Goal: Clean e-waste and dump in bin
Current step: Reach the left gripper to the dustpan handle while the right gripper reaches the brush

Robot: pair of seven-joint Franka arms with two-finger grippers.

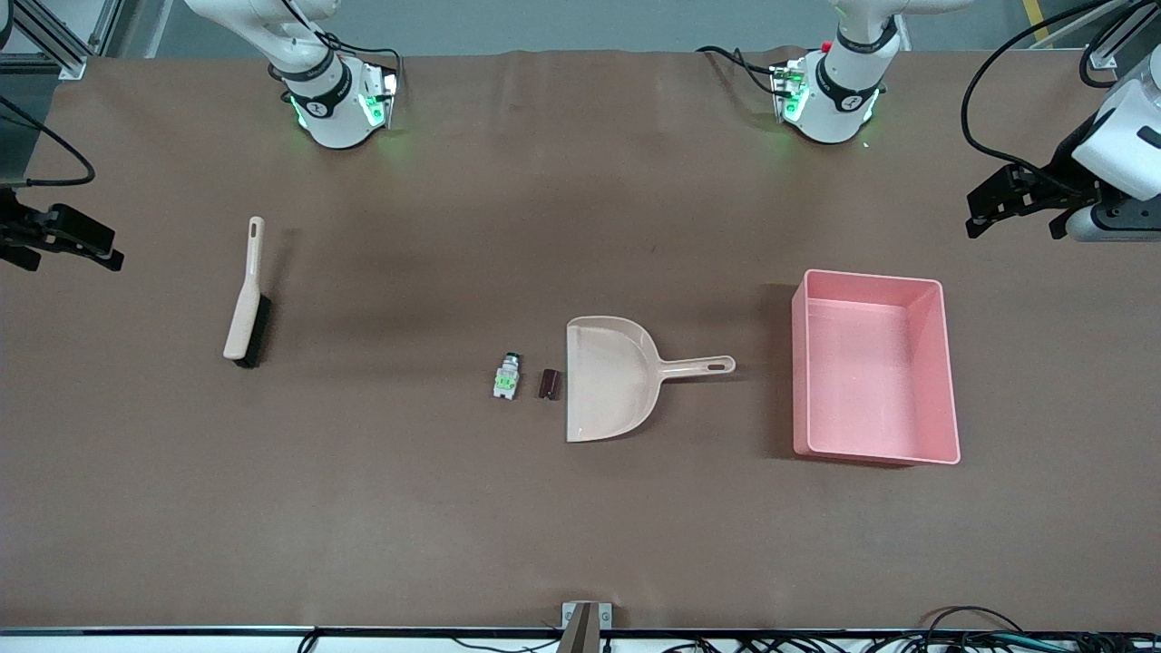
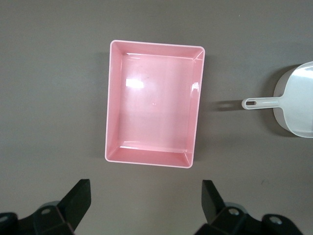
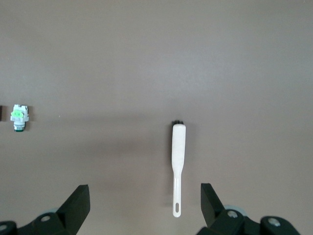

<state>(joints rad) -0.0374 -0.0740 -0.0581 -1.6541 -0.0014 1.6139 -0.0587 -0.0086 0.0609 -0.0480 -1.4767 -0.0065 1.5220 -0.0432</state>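
Two pieces of e-waste are seen lying on the brown desk [image 1: 453, 526], untouched: a white-and-green component [image 1: 506, 376] and, just beside it, a small dark block [image 1: 549, 384], the block being set close to the open mouth of a beige dustpan [image 1: 609, 378]; the dustpan's handle is pointed toward the pink bin [image 1: 948, 363], which stands empty toward the left arm's end of the desk. A brush [image 1: 247, 299] is laid flat well apart from the parts, toward the right arm's end.

The left hand [image 1: 1016, 207] is held in the air above the desk's end, above the bin, its fingers [image 2: 78, 198] spread wide and nothing gripped; the right hand [image 1: 63, 243] is held likewise over the opposite end, above the brush, its fingers [image 3: 78, 200] parted and empty. No step of the sweeping is judged to have been begun.

Several risks are foreseen: the slim brush handle could be missed or pinched off-centre, so that the brush swings in the grip; the light dustpan could be pushed away by the bristles if it is not steadied; the small parts could be flicked past the pan's lip by too brisk a stroke; and the load could be spilled short of the bin if the pan is tilted early.
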